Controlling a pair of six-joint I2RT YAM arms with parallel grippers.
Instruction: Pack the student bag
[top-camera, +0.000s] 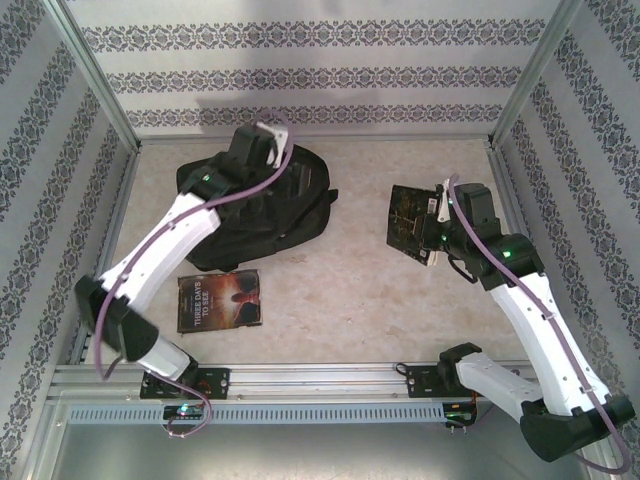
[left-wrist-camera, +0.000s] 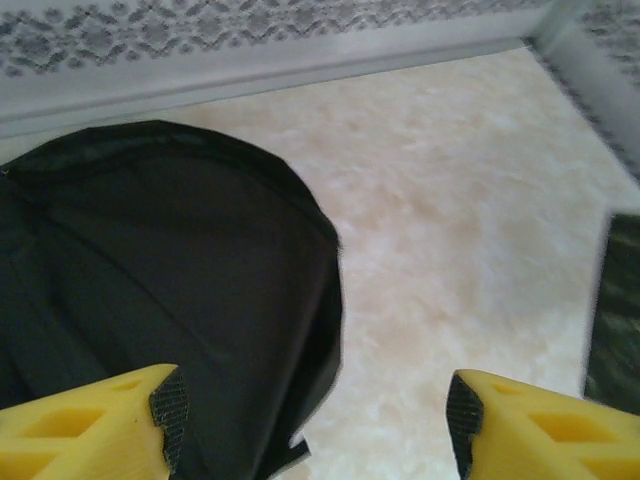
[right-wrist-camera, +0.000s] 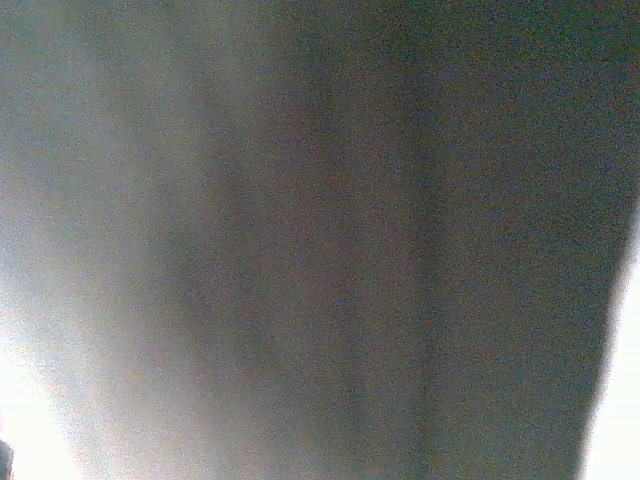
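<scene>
The student bag (top-camera: 255, 205) is a large black soft backpack lying on the table at the back left. In the left wrist view its black fabric (left-wrist-camera: 170, 290) lies under and left of my left gripper (left-wrist-camera: 315, 410). That gripper is open wide with nothing between its yellow fingers (left-wrist-camera: 130, 415). My right gripper (top-camera: 433, 226) is at the right of the table, shut on a dark book (top-camera: 408, 222) held tilted above the surface. In the right wrist view a dark blurred surface (right-wrist-camera: 320, 240) sits right against the lens and hides the fingers.
A second book (top-camera: 218, 298) with a dark red cover lies flat near the front left, beside the left arm. Patterned walls and metal rails (top-camera: 300, 380) enclose the table. Bare tabletop (top-camera: 350, 290) lies between the bag and the right arm.
</scene>
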